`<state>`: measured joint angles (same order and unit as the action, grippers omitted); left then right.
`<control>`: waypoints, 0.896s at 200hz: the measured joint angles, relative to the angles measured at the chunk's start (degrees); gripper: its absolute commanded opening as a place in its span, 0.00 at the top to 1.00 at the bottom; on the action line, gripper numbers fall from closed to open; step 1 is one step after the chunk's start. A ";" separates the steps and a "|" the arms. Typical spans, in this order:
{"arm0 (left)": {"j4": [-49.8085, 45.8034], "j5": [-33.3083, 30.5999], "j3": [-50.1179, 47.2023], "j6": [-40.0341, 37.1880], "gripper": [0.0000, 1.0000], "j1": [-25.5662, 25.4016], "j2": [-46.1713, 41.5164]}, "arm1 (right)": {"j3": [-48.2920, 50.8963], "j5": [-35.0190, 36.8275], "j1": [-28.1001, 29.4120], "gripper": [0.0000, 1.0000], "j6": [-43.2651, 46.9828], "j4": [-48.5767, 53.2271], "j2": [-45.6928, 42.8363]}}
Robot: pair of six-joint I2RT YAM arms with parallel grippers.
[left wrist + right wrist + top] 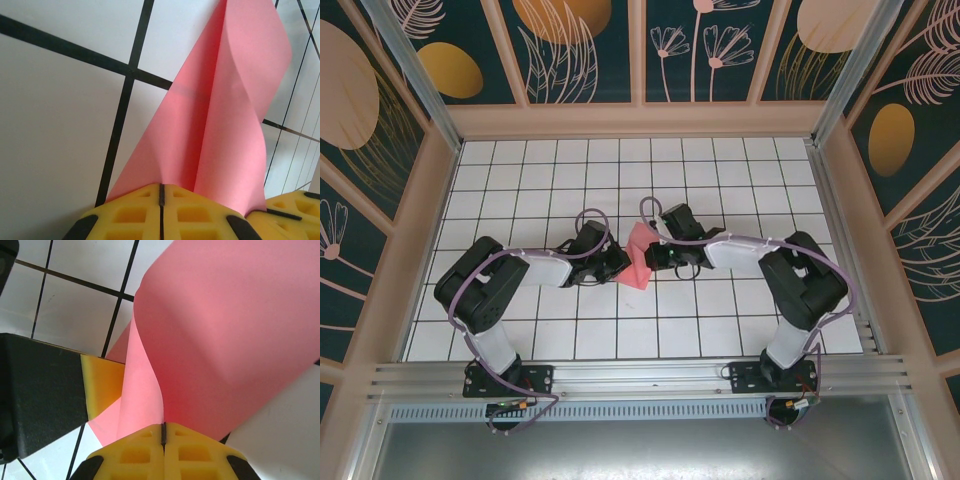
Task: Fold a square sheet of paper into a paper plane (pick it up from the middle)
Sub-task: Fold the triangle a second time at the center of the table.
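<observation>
Right fingers (135, 452) pinching salmon-pink sheet (225, 340), curled, creased lengthwise.

The table (720, 170) is showing a white top ruled into square tiles by dark lines, with an aluminium rail (640, 372) running along its near edge. The square sheet of paper (638, 265) is standing curled over the middle tiles, not lying flat; contact with the top cannot be told.
</observation>
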<state>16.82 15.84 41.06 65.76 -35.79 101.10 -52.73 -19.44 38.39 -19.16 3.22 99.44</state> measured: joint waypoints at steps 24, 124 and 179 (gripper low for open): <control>-0.44 0.00 0.31 -0.35 0.93 0.00 0.07 | -1.62 -0.39 -0.26 0.95 1.68 0.66 2.23; -1.88 -0.33 1.07 -1.62 0.91 -0.02 0.04 | -6.05 -0.59 -0.59 0.94 5.75 3.91 6.56; -6.86 -5.75 -1.55 -1.60 0.71 -0.20 -8.11 | -6.05 -0.59 -0.92 0.94 5.79 4.35 6.82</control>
<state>9.96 10.09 39.51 64.16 -35.99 92.99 -58.78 -20.03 37.47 -13.37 7.57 106.26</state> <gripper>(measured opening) 0.229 0.068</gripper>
